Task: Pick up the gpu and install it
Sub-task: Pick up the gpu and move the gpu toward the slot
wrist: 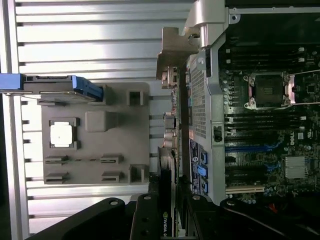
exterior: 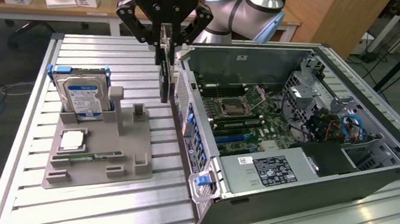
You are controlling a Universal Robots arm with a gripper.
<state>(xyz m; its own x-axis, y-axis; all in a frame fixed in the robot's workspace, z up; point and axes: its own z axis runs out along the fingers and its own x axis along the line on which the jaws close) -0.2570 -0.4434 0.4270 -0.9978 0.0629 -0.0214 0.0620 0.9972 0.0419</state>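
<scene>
One gpu (exterior: 164,83), lifted: we are holding it upright and edge-on, the end effector (exterior: 166,43) clamped on the card, between the grey fixture (exterior: 134,139) and the open computer case (exterior: 264,211). We are judging this the carrying step; installing calls for aligning it over a motherboard (exterior: 256,116) slot.

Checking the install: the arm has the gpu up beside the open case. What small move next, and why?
Probably a short shift toward the exterior view's right, high enough to clear the case wall. The gripper holds the gpu hanging on edge outside that wall, and the motherboard lies inside, past it.
</scene>
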